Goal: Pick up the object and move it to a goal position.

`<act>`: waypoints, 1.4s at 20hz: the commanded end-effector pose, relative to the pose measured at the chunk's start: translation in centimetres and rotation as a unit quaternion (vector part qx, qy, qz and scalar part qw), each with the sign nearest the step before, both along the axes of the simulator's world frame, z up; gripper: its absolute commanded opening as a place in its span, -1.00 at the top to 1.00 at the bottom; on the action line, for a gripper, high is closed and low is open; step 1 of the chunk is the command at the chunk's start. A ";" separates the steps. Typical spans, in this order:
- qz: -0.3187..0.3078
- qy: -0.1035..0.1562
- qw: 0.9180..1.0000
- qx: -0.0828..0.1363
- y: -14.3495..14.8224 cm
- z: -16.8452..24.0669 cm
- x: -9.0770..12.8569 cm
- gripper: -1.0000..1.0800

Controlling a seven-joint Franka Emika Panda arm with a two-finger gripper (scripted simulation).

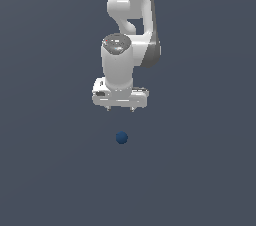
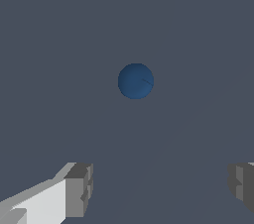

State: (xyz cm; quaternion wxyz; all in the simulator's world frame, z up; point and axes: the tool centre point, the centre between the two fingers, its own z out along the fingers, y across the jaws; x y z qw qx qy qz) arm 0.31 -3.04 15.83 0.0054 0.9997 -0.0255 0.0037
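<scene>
The small dark blue ball (image 1: 121,137) lies on the plain grey floor, below the gripper in the exterior view. It also shows in the wrist view (image 2: 135,81), ahead of the fingers. My white gripper (image 1: 120,109) hangs above the ball, apart from it, with its two fingers spread wide and nothing between them. In the wrist view the gripper (image 2: 161,188) shows as two grey fingertips (image 2: 79,188) set far apart, with the ball beyond the gap, not between them.
The floor (image 1: 50,170) is a flat, uniform grey surface all around. The white arm (image 1: 130,20) rises behind the gripper toward the top of the exterior view. No goal marker shows.
</scene>
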 end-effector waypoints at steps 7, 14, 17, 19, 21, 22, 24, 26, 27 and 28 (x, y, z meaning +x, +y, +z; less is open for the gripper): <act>0.013 -0.014 1.000 0.008 1.9 1.2 1.0 -0.92; 0.018 -0.019 1.000 0.011 2.5 1.7 1.2 -0.92; 0.014 -0.018 1.000 0.011 2.4 1.3 1.6 -0.92; 0.010 -0.017 1.000 0.011 2.3 0.9 1.9 -0.92; 0.004 -0.016 1.000 0.011 2.2 0.4 2.4 -0.92; 0.000 -0.015 1.000 0.011 2.1 0.1 2.6 -0.92; -0.008 -0.013 1.000 0.010 1.9 -0.7 3.2 -0.92; -0.018 -0.011 1.000 0.010 1.7 -1.6 3.8 -0.92; -0.023 -0.009 1.000 0.010 1.5 -2.1 4.2 -0.92; -0.029 -0.008 1.000 0.009 1.4 -2.7 4.6 -0.92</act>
